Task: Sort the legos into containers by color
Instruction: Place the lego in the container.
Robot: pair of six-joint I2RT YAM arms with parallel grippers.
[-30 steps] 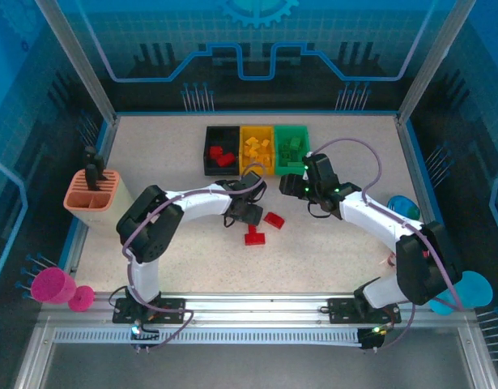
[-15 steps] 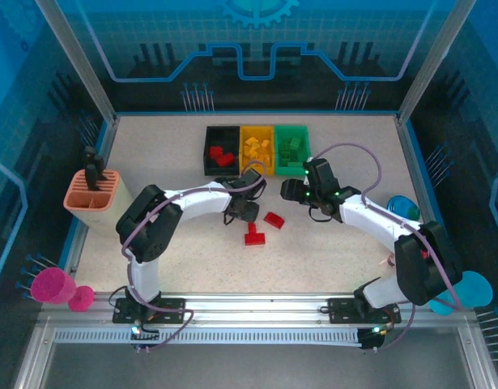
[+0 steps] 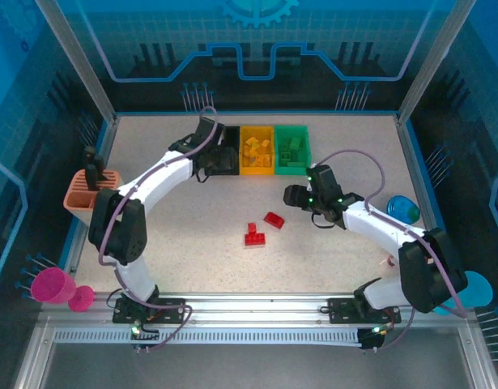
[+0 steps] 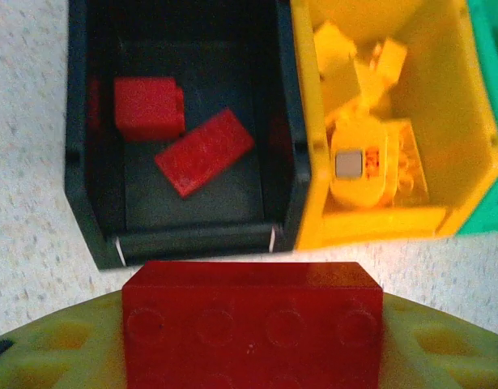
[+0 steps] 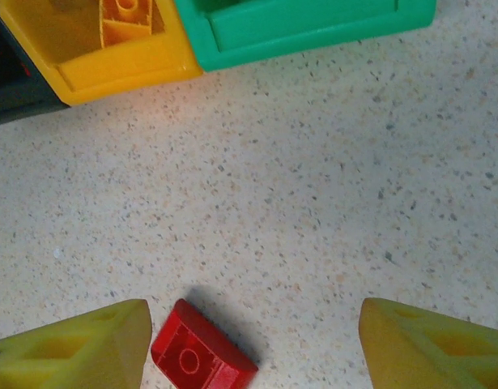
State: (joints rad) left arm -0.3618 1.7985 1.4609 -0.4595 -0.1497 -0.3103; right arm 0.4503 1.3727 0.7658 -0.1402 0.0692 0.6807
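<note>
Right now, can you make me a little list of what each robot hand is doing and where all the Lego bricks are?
Left gripper: shut on the held red brick, right by the black bin
Right gripper: open, empty, above the table
Black bin: two red bricks inside
Yellow bin: yellow bricks
Green bin: green bricks
Loose on table: three red pieces, one next to the right gripper

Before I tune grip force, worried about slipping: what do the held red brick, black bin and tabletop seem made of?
Red brick: hard moulded plastic by its look, smooth, slightly glossy, with moulded round studs. Black bin: probably moulded plastic, semi-gloss, rim edge catching light. Tabletop: matte, speckled beige; laminate or stone-look composite, cannot tell which.
</note>
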